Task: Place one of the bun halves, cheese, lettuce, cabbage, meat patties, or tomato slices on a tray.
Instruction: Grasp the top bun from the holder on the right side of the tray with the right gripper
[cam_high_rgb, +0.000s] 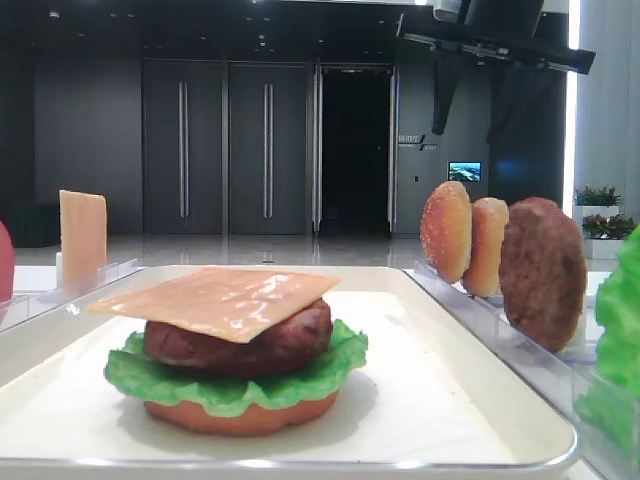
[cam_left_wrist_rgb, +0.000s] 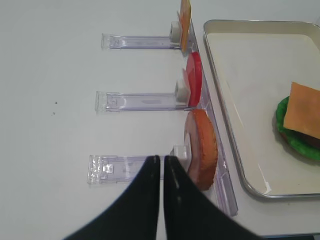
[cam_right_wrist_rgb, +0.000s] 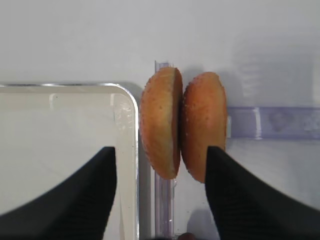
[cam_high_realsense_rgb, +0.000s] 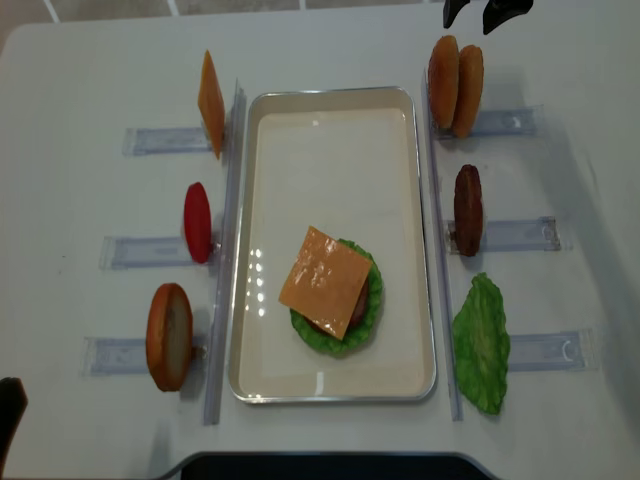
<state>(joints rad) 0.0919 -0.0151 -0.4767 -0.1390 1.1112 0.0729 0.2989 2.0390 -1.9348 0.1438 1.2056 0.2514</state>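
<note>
A white tray (cam_high_realsense_rgb: 415, 150) holds a stack of orange bottom bun, lettuce (cam_high_realsense_rgb: 372, 300), meat patty (cam_high_rgb: 300, 340) and cheese (cam_high_realsense_rgb: 326, 280). Two bun halves stand on edge in a clear rack right of the tray's far corner: a sesame-speckled one (cam_right_wrist_rgb: 160, 125) nearer the tray and a second one (cam_right_wrist_rgb: 204, 125) against it. My right gripper (cam_right_wrist_rgb: 160, 167) hangs open over them, one finger on each side, gripping nothing. My left gripper (cam_left_wrist_rgb: 162, 159) is shut and empty beside an upright bun half (cam_left_wrist_rgb: 202, 150) left of the tray. No cabbage shows.
Clear racks line both long sides of the tray. On the left stand a cheese slice (cam_high_realsense_rgb: 211, 103), a red tomato slice (cam_high_realsense_rgb: 197, 222) and the bun half (cam_high_realsense_rgb: 168, 336). On the right stand a spare patty (cam_high_realsense_rgb: 467, 210) and a lettuce leaf (cam_high_realsense_rgb: 481, 343).
</note>
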